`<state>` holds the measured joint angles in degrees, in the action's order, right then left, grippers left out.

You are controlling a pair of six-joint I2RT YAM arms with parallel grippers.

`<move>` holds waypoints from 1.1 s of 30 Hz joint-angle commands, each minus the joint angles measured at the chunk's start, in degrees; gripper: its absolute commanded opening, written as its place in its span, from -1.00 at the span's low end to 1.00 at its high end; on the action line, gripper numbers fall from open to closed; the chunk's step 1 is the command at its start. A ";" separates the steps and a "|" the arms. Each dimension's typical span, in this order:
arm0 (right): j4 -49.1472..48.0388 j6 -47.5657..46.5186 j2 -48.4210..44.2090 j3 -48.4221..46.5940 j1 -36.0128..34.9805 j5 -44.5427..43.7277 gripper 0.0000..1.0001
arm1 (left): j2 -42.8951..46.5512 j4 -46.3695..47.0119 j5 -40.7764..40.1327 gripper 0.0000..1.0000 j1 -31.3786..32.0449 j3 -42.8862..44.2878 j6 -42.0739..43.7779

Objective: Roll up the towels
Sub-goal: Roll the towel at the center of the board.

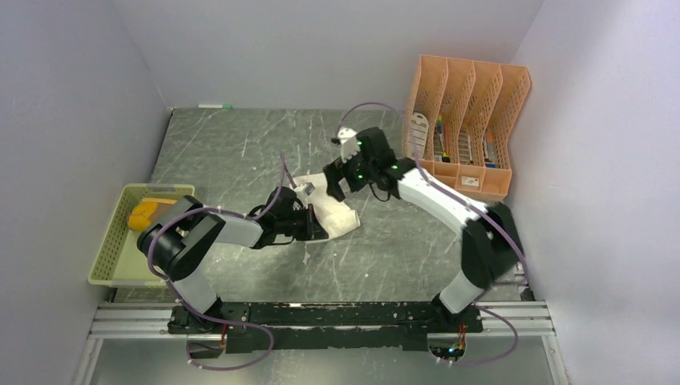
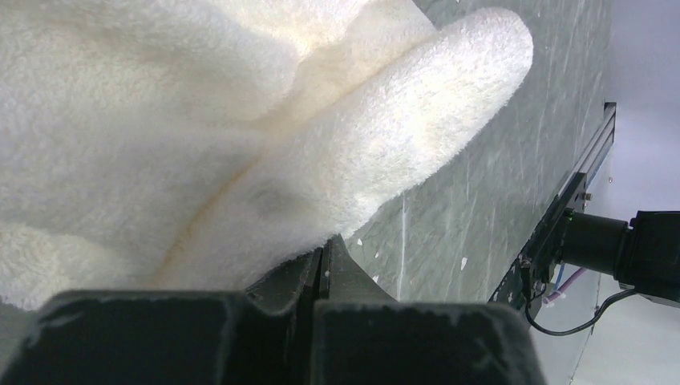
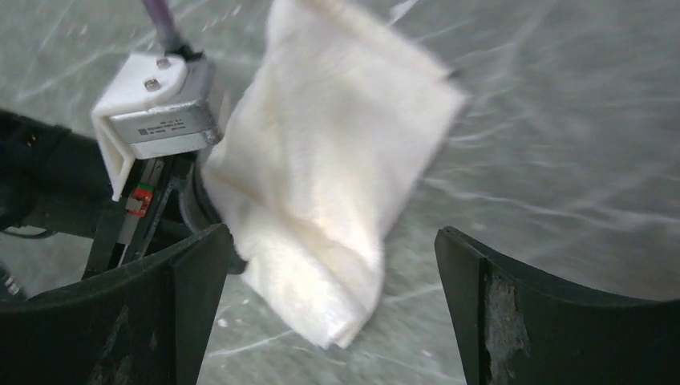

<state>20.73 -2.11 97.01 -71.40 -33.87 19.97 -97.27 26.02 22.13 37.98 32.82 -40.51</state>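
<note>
The cream-white towel [image 1: 335, 210] lies folded at the table's middle and fills the left wrist view [image 2: 200, 120]. My left gripper [image 1: 314, 221] has its jaws pressed together at the towel's near edge [image 2: 325, 245], pinching it. My right gripper [image 1: 337, 183] hovers just behind and above the towel with its jaws wide open and empty. In the right wrist view [image 3: 330, 234] the folded towel [image 3: 329, 160] lies between and below its fingers. A yellow-orange item lies bunched in the green mesh basket [image 1: 112, 261] at the left.
An orange file organiser [image 1: 465, 120] holding small items stands at the back right. A marker [image 1: 215, 105] lies at the back wall. Walls close in left and right. The arms' base rail [image 1: 321, 317] runs along the near edge.
</note>
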 commanded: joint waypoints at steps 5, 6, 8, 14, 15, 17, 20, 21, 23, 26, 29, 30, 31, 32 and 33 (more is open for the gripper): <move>-39.35 1.81 -33.03 31.80 0.49 -35.84 1.00 | -1.94 -7.48 -2.50 -0.86 0.20 -1.95 2.93; -41.58 -3.19 -35.58 34.93 0.48 -32.52 1.00 | -1.61 -8.11 -2.43 -0.87 0.21 -1.82 2.95; -37.04 -10.01 -37.45 35.73 -0.86 -29.08 1.00 | -1.14 -8.56 -1.34 -0.86 -0.19 -1.79 2.92; -30.66 -41.00 -37.84 47.49 -26.10 -42.77 1.00 | -2.39 -5.08 5.83 -0.87 -2.42 -1.98 1.39; -31.16 -42.08 -37.29 48.31 -28.92 -44.11 1.00 | -2.67 -4.74 6.66 -0.87 -2.73 -1.93 1.25; -29.65 -41.52 -36.07 47.66 -31.20 -43.40 1.00 | -3.06 -4.80 7.83 -0.87 -3.26 -1.48 1.33; -29.77 -43.33 -33.96 47.34 -33.05 -43.12 1.00 | -2.97 -5.75 9.05 -0.86 -3.71 -0.72 1.97; -30.41 -44.08 -33.04 47.56 -33.45 -43.38 1.00 | -2.93 -5.99 9.52 -0.86 -3.84 -0.54 2.26; -34.17 -48.25 -31.17 48.89 -33.74 -44.63 0.99 | -2.77 -6.54 10.58 -0.86 -4.19 -0.24 2.81; -43.11 -53.21 -28.14 52.00 -33.68 -43.93 0.99 | -2.58 -7.09 11.53 -0.86 -4.79 -0.30 3.56; -52.52 -57.13 -21.97 54.58 -33.55 -43.73 0.99 | -2.57 -6.95 12.88 -0.86 -5.84 -0.59 3.71; -54.93 -57.88 -20.35 55.30 -33.59 -43.47 1.00 | -2.61 -6.65 13.29 -0.86 -6.15 -0.71 3.57; -56.35 -57.88 -18.94 55.40 -33.55 -43.13 1.00 | -2.65 -6.34 13.80 -0.86 -6.50 -0.81 3.34; -57.64 -57.68 -17.62 55.21 -33.49 -42.48 1.00 | -2.70 -6.00 14.28 -0.86 -6.84 -0.90 3.27; -59.08 -57.69 -16.29 55.15 -33.43 -41.91 1.00 | -2.81 -5.65 14.76 -0.87 -7.08 -0.91 3.18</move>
<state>-26.48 -56.01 76.77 -16.88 -67.24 -22.94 -98.63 22.74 35.20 32.51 32.60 -38.81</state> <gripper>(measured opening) 0.997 0.075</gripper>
